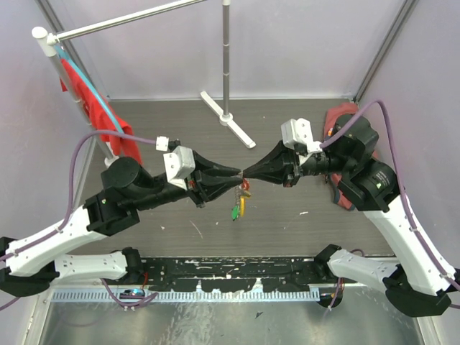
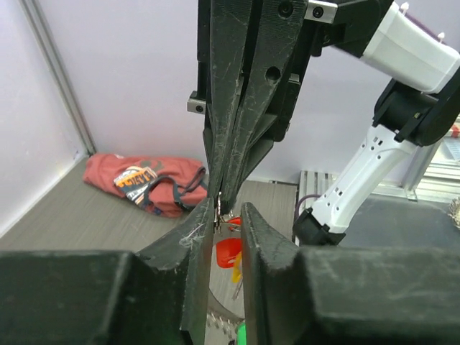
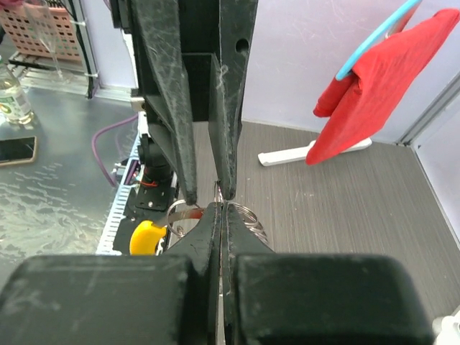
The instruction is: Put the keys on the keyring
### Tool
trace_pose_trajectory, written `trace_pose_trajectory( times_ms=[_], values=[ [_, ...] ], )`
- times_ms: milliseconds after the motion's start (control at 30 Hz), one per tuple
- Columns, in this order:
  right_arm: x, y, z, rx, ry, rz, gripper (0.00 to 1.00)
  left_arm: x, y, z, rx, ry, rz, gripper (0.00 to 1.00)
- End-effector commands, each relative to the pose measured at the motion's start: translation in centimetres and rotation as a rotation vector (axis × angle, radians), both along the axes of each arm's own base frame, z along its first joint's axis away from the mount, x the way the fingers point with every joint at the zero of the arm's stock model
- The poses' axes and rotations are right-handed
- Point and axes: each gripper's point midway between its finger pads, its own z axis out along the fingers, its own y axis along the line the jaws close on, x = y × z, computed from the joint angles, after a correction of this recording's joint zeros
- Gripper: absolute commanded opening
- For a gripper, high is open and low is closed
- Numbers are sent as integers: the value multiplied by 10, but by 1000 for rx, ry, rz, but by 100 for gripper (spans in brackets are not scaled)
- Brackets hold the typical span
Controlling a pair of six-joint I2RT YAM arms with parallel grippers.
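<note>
silver keyring (image 3: 249,218), yellow tag (image 1: 242,205), green tag (image 1: 235,213); red key head (image 2: 228,251); red cloth (image 1: 92,108)

From above, the keyring (image 1: 244,183) is too small to trace: only a red, yellow and green cluster hangs under the meeting fingertips. In the right wrist view the pinched part of the ring lies hidden between the closed fingers of the right gripper (image 3: 223,210), and one finger covers part of the yellow tag (image 3: 147,238). In the left wrist view the bottom edge cuts off the green tag (image 2: 242,335), and the red key (image 2: 228,252) shows only through the gap of the left gripper (image 2: 228,215). The right arm (image 1: 374,187) hides part of the red bag (image 1: 336,115) near the right edge of the table (image 1: 287,223).
</note>
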Motion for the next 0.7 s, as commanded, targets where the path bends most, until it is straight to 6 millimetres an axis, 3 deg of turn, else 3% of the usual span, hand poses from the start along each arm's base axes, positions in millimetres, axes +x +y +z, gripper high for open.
trace_pose_trajectory(
  times_ms=[0, 167, 333, 667],
  values=[
    [7, -5, 9, -12, -53, -62, 1, 4, 13, 7, 48, -36, 51, 31],
    [22, -8, -8, -78, -45, -130, 0, 11, 21, -2, 169, -50, 96, 41],
    [35, -8, -22, -140, -23, -182, 1, 19, 16, -24, 340, -37, 111, 48],
    [35, -9, -30, -162, -16, -177, 1, 28, 10, -50, 482, -47, 124, 40]
  ],
)
